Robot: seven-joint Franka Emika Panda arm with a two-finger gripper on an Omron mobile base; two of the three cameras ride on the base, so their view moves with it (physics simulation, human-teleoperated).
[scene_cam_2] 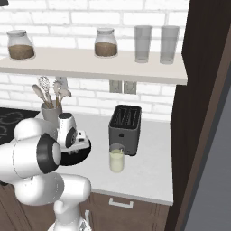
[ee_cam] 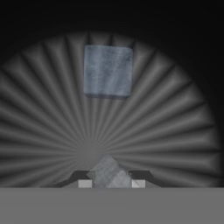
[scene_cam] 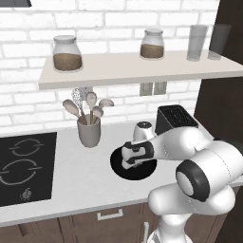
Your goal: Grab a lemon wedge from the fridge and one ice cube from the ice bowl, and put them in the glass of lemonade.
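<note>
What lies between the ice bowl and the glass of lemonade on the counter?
In the right base view, bare white counter separates the ice bowl from the glass of lemonade; the toaster stands just behind the glass.

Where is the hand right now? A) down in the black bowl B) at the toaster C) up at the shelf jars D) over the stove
A: the hand is down inside the black bowl, with one ice cube between its fingertips and a second ice cube lying loose further in.
</note>
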